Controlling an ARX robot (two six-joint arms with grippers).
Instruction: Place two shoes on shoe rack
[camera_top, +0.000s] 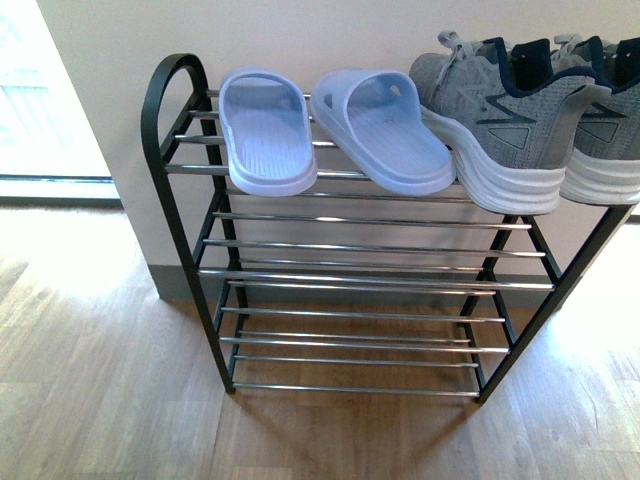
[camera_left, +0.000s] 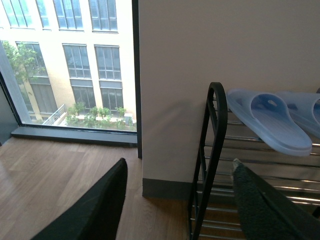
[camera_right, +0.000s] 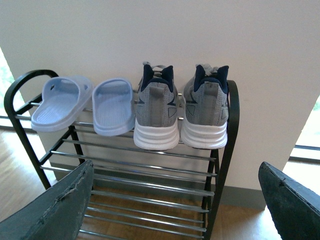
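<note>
The shoe rack (camera_top: 180, 230) (camera_right: 222, 150) (camera_left: 210, 150) stands against the wall, black frame with chrome bars. On its top shelf lie two pale blue sandals (camera_top: 263, 130) (camera_top: 385, 128) (camera_right: 60, 102) (camera_right: 112, 106) (camera_left: 272, 120) and two grey sneakers (camera_top: 495, 115) (camera_top: 610, 130) (camera_right: 155, 107) (camera_right: 205, 110), heels outward. My left gripper (camera_left: 177, 170) is open beside the rack's left end. My right gripper (camera_right: 177, 172) is open in front of the rack, holding nothing. Neither arm shows in the front view.
The rack's lower shelves (camera_top: 360, 310) are bare. A wood floor (camera_top: 90, 340) spreads before the rack. A large floor-level window (camera_left: 70, 65) lies left of the wall (camera_left: 200, 50).
</note>
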